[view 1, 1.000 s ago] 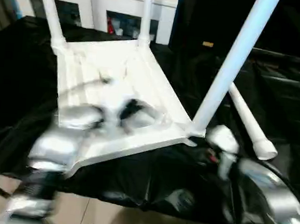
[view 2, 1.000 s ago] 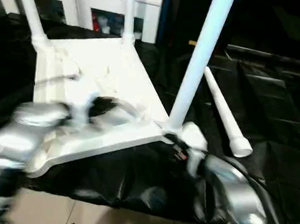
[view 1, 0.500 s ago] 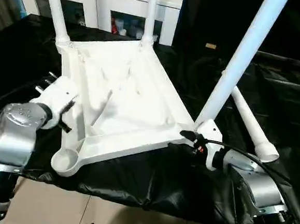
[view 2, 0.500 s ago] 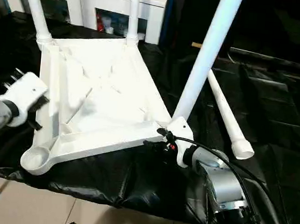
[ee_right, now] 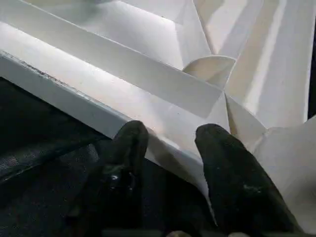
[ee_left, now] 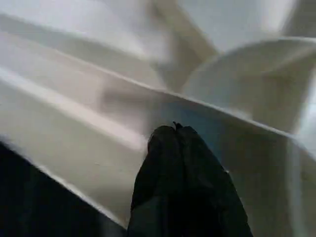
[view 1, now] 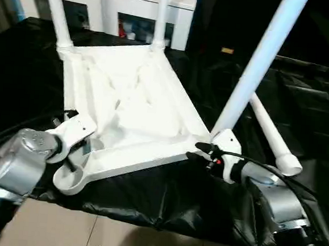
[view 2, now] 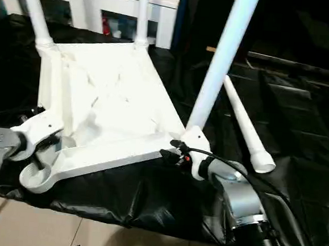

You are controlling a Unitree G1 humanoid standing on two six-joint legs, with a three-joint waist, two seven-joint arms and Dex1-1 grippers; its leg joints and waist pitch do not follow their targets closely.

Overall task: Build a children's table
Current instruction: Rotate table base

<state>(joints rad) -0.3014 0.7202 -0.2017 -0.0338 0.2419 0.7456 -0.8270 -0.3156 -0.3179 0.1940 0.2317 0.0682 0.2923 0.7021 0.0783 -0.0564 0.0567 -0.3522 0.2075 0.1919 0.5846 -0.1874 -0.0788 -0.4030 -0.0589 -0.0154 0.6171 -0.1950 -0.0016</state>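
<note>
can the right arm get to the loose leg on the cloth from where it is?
Probably yes. The loose leg lies beside the right pincer on the black cloth, nothing between, though the standing leg crowds that side.

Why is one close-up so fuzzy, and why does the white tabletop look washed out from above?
Left wrist view: the camera is moving over the tabletop, so its ribs smear behind the shut left gripper. Right wrist view: sharper, the right gripper straddling the edge. Left eye view: the tabletop glares against the black cloth, and the left forearm blurs.
</note>
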